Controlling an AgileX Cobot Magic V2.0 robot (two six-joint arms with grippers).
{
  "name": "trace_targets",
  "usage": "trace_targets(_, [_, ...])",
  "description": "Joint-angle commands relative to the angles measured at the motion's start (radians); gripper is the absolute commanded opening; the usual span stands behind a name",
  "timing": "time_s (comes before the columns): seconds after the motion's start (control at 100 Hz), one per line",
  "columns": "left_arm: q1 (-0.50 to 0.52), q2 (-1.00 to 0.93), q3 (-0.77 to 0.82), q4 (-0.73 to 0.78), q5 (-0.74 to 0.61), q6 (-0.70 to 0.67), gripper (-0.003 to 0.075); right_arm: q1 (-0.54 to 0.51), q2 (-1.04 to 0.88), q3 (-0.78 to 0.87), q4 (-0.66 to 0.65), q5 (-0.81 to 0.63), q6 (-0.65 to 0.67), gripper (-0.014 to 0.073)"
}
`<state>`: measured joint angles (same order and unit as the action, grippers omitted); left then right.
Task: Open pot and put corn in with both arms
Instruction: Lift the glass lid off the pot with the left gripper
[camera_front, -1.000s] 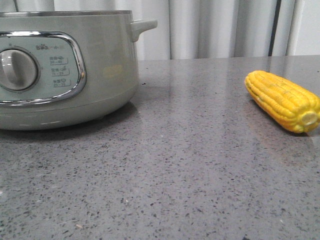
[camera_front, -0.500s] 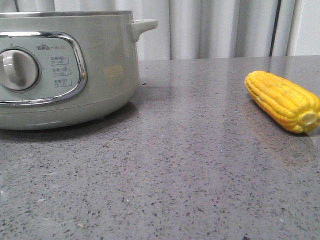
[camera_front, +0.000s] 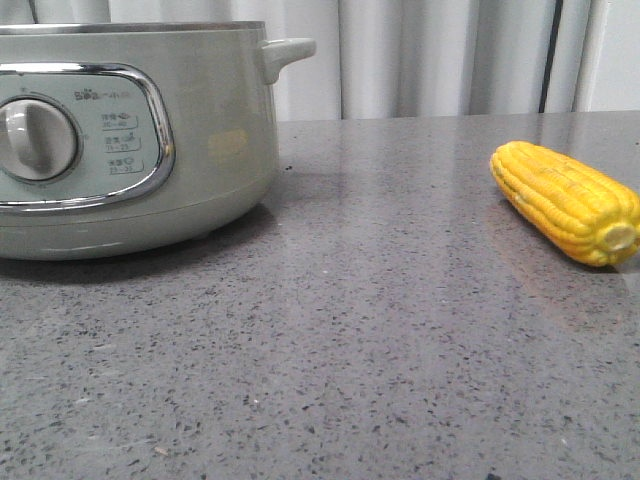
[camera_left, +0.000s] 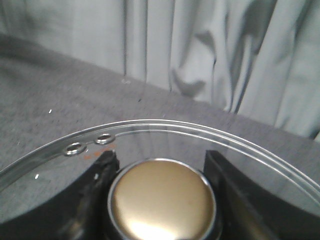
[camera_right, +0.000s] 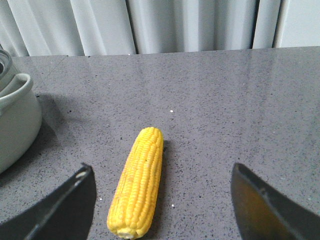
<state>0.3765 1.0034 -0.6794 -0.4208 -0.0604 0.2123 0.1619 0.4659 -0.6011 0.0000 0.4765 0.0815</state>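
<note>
The pale grey-green pot (camera_front: 200, 150) stands at the left of the front view, with its dial and chrome panel facing me. Its side handle also shows in the right wrist view (camera_right: 15, 120). My left gripper (camera_left: 160, 155) is over the pot's glass lid (camera_left: 150, 132). Its two black fingers (camera_left: 100, 175) close around the lid's brass knob (camera_left: 162, 200). The yellow corn (camera_front: 565, 200) lies on the table at the right. My right gripper (camera_right: 162, 169) is open above the corn (camera_right: 140, 185), which lies between the fingers, nearer one of them. Neither gripper shows in the front view.
The grey speckled table (camera_front: 350, 350) stretches between the pot and the corn. A pale curtain (camera_front: 430, 55) hangs behind the table's far edge.
</note>
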Motion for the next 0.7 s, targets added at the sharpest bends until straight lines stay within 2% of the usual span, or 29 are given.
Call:
trace_targets(0.0, [0.008, 0.004, 0.043, -0.009, -0.186, -0.004, 0.0061, -0.007, 0.010, -0.035, -0.016, -0.077, -0.007, 0.0491])
trace_targets(0.21, [0.008, 0.030, 0.155, -0.013, -0.227, -0.004, 0.0065, -0.007, 0.010, -0.035, -0.016, -0.077, -0.007, 0.0491])
trace_targets(0.57, [-0.011, 0.058, 0.202, -0.013, -0.248, -0.004, 0.0066, -0.007, 0.010, -0.035, -0.014, -0.077, -0.007, 0.0491])
trace_targets(0.69, [-0.047, 0.065, 0.202, -0.004, -0.248, -0.004, 0.0140, -0.007, 0.010, -0.035, -0.014, -0.073, -0.007, 0.0491])
